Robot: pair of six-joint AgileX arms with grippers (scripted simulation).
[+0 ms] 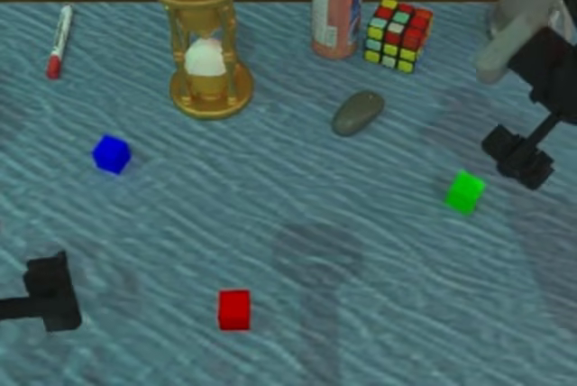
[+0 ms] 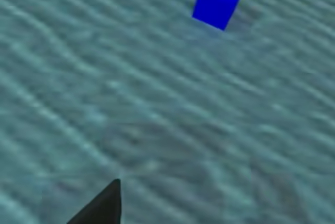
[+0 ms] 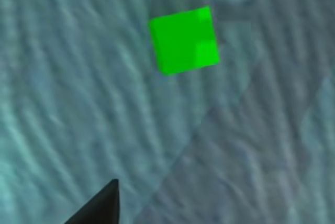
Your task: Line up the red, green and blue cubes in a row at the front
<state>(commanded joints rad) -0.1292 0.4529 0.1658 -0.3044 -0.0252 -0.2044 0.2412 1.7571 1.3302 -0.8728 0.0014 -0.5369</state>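
From above, the right gripper (image 1: pixel 520 157) hangs at the right side of the table, just beside the green cube (image 1: pixel 465 192) but apart from it, so the step in hand looks like the approach for a pick. To do it well, I judge the arm should centre over the cube, turn its wrist to match the cube's slightly skewed faces, then drop straight. The fingers hold nothing; how far apart they stand I cannot tell. The red cube (image 1: pixel 234 309) sits at the front, left of centre; the blue cube (image 1: pixel 112 154) lies well apart, at the left. The left gripper (image 1: pixel 52 294) waits at the front left edge, empty, spread unclear.

The left wrist view shows the blue cube (image 2: pixel 218 0) resting flat on the bare table (image 2: pixel 157 119), one dark fingertip in frame (nothing between).

The right wrist view shows the green cube (image 3: pixel 183 40): plain, bright, sharp-edged, sitting flat and turned a little askew.
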